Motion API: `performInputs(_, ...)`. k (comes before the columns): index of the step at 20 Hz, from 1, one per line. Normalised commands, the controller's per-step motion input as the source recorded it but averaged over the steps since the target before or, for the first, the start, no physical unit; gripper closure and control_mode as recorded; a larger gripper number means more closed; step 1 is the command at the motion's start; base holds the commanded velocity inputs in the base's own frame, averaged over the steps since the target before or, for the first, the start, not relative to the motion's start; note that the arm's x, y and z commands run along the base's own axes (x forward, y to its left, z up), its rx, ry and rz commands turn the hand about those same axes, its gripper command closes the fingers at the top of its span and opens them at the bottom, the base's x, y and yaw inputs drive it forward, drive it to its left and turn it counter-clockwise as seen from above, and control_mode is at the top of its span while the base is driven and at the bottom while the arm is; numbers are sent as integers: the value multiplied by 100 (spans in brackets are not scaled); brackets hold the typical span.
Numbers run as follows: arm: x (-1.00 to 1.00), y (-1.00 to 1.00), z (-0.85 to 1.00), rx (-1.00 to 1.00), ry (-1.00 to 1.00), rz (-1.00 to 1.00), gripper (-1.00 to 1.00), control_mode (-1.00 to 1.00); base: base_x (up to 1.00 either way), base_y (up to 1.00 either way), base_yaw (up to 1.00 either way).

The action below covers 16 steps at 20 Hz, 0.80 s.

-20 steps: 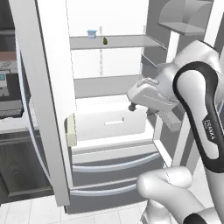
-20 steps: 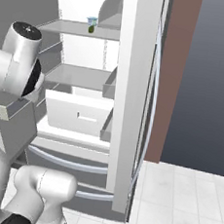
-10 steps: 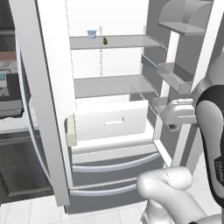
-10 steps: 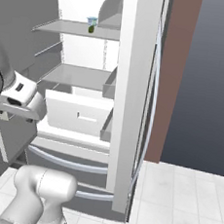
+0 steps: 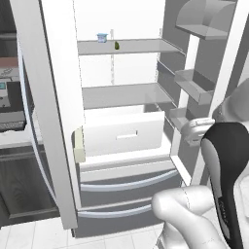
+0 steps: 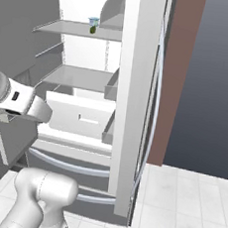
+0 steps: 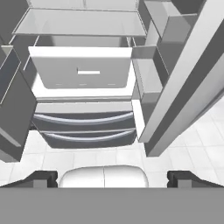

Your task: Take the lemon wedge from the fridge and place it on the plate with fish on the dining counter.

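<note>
Left base view: the fridge [image 5: 121, 126] was seen with both doors swung wide, white inside with grey shelves. The lemon wedge [image 5: 116, 45] was found on the top shelf [image 5: 141, 46], near its front edge and about midway along it, with a pale blue cup [image 5: 102, 37] behind it toward the shelf's left end. The wedge was too small for its long axis to be made out. The arm's wrist was seen low at the right, beside the right door's bins [image 5: 192, 82], well below the shelf.

Right base view: the wedge [image 6: 93, 30] was seen nearer the top shelf's front edge, with the cup behind it. The hand was placed low at the left, level with the white crisper drawer [image 6: 81, 116].

Hand view: the pincer [image 7: 112, 178] was shown with its fingertips [image 7: 41, 177] spread far apart and nothing between them. It was aimed down at the crisper drawer [image 7: 83, 70] and the two bottom drawers [image 7: 83, 127], with the floor below.

The wedge was judged to lie well above and ahead of the pincer, so a long lift and a re-aiming upward would be called for. The cup was judged the nearest thing likely to be knocked, and the front edge of the middle shelf [image 5: 126, 95] could be caught on the way up.
</note>
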Motion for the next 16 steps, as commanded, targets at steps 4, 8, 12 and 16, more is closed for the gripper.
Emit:
performInputs(4,5,10,0,1,0,-1,-100,-100,0,0,0)
performInputs(8,21,51,0,1,-1,-4,-100,-100,0,0,0)
performInputs(12,38,23,0,2,0,-4,-100,-100,0,0,0)
performInputs(16,13,-33,0,9,0,2,-100,-100,0,0,0)
